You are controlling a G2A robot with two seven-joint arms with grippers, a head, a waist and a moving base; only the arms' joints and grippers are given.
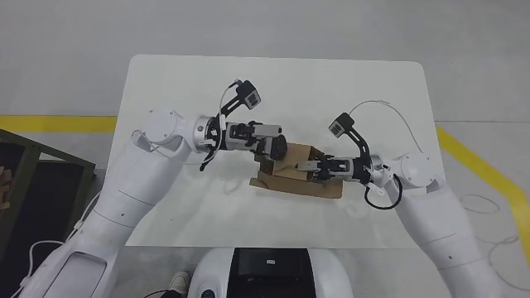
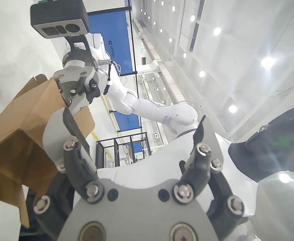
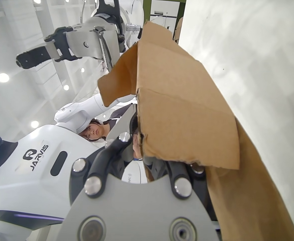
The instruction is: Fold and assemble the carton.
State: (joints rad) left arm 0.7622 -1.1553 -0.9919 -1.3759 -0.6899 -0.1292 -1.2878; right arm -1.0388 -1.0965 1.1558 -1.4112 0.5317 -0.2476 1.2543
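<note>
"Carton (image 1: pixel 291 180) first: where does it sit?"

"In the air above my white table (image 1: pixel 373 99), close to the edge nearest my body, between my two arms. It's brown cardboard, partly folded: its panels hang clear of the tabletop, and flaps stick out from them."

"What's your right gripper doing?"

"My right gripper (image 1: pixel 306 166) is clamped on the carton. Its jaws are pinched together over the edge of a raised panel, on the carton's right-hand side. From my left wrist camera I can see that edge nipped between its tips."

"And the left?"

"My left gripper (image 2: pixel 134 116) hangs just beside the raised cardboard on the opposite side, facing the right one across it. Its fingers (image 2: pixel 74 129) are spread wide apart, gripping nothing. One fingertip lies right by a flap; whether it touches the cardboard, I can't tell."
</note>
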